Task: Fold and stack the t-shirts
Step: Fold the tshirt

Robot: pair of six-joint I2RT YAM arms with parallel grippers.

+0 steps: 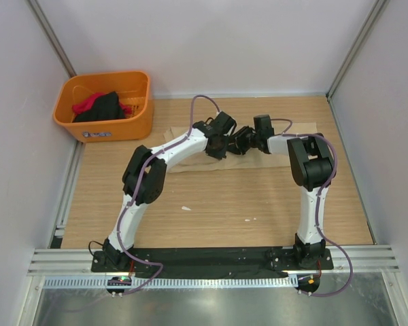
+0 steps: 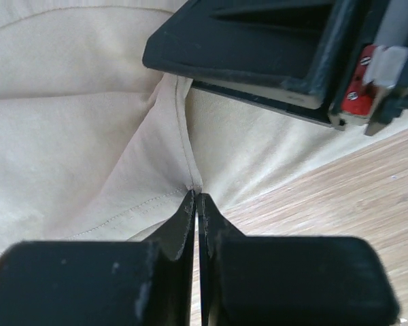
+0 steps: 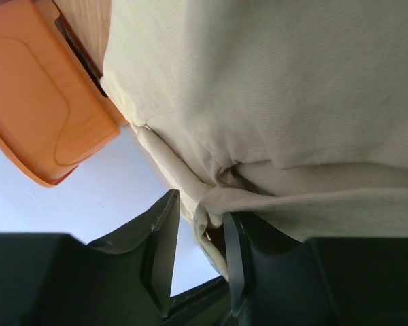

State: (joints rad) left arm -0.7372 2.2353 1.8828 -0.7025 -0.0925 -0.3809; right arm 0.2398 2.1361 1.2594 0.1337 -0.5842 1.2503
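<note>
From above: a wooden table (image 1: pixel 224 204) stands between plain white walls (image 1: pixel 224 41), with an orange basket (image 1: pixel 115 129) at its far left corner. In the basket lie a black shirt (image 1: pixel 105 107) and a red shirt (image 1: pixel 87 102). A tan shirt (image 1: pixel 258 161) is spread across the far middle of the table. Both arms reach in over it, and the left gripper (image 1: pixel 221 148) and the right gripper (image 1: pixel 239 144) meet close together above the cloth.

From the left wrist: the left gripper (image 2: pixel 196 200) has its fingers pressed together, with a raised seam of the tan shirt (image 2: pixel 75 136) pinched at their tips. Creases fan out from that point. Just beyond it, the black body of the right gripper (image 2: pixel 272 47) sits down on the same cloth. Bare table (image 2: pixel 340 197) shows to the right of the hem.

From the right wrist: the right gripper (image 3: pixel 198 231) has its fingers partly apart around a bunched fold at the edge of the tan shirt (image 3: pixel 292 88). The cloth lies against one finger, while a sliver of pale wall (image 3: pixel 109 197) shows beside the other. The basket (image 3: pixel 47 102) fills the upper left corner of this view, well apart from the fold.
</note>
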